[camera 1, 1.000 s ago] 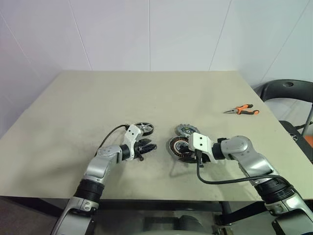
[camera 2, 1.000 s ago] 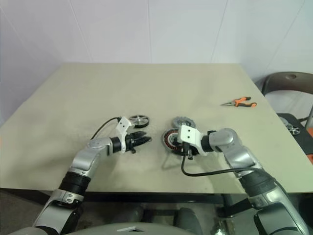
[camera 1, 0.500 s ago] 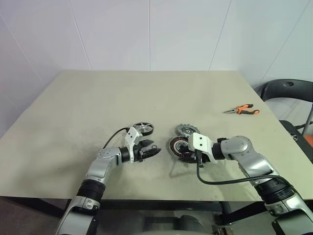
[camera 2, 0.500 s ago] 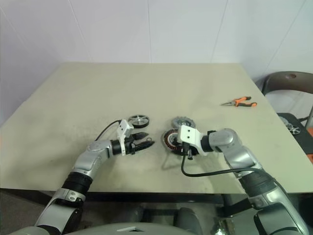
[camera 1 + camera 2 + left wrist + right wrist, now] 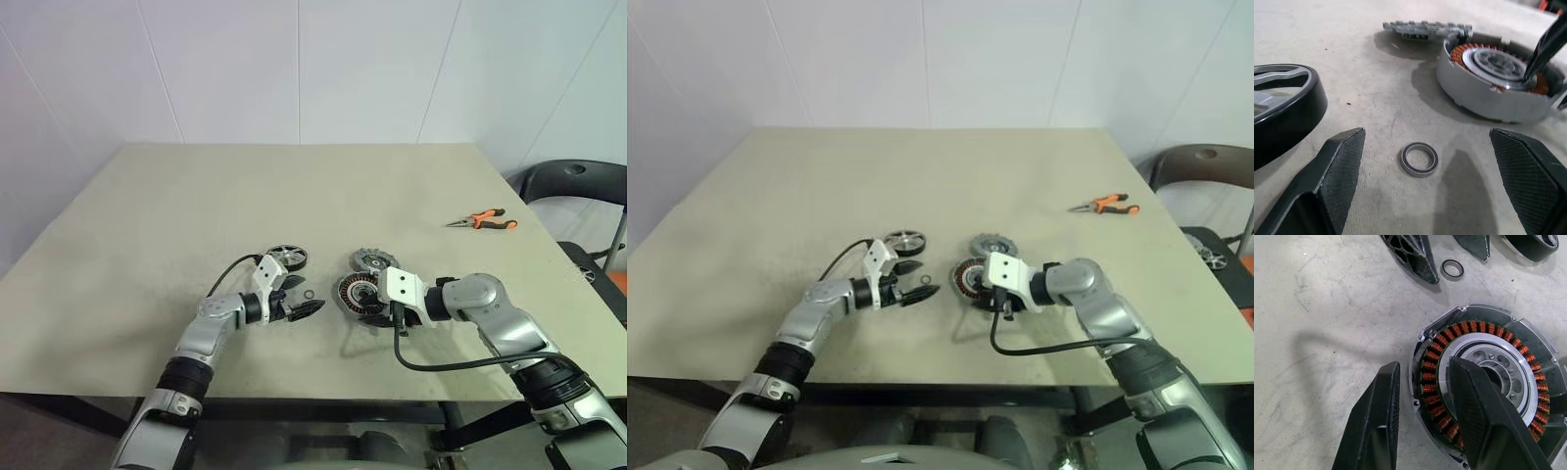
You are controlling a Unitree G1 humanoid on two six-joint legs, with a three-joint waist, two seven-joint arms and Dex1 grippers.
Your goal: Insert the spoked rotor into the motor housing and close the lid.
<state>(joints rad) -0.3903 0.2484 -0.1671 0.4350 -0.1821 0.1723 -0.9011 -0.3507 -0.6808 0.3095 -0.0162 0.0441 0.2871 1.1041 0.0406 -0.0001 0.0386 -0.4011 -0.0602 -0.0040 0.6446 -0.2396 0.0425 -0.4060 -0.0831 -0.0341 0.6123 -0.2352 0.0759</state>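
Our left gripper point(image 5: 1422, 183) stands wide open over a small ring, while our right gripper point(image 5: 1422, 406) straddles the wall of the motor housing point(image 5: 358, 293).

Taking the housing as our landmark: the left gripper holds nothing, its two black fingers point(image 5: 1339, 169) spread on either side of the tiny metal ring point(image 5: 1420, 158), which lies loose on the table point(image 5: 196, 206) just to the housing's left. The right gripper's fingers are partly apart, one outside the housing's rim and the other over the copper windings inside; we cannot tell whether they press it. The spoked rotor point(image 5: 287, 257) lies flat further left, beyond the ring. The lid point(image 5: 371, 260) rests just behind the housing, touching or nearly so. Orange-handled pliers point(image 5: 484, 219) lie well off to its right.
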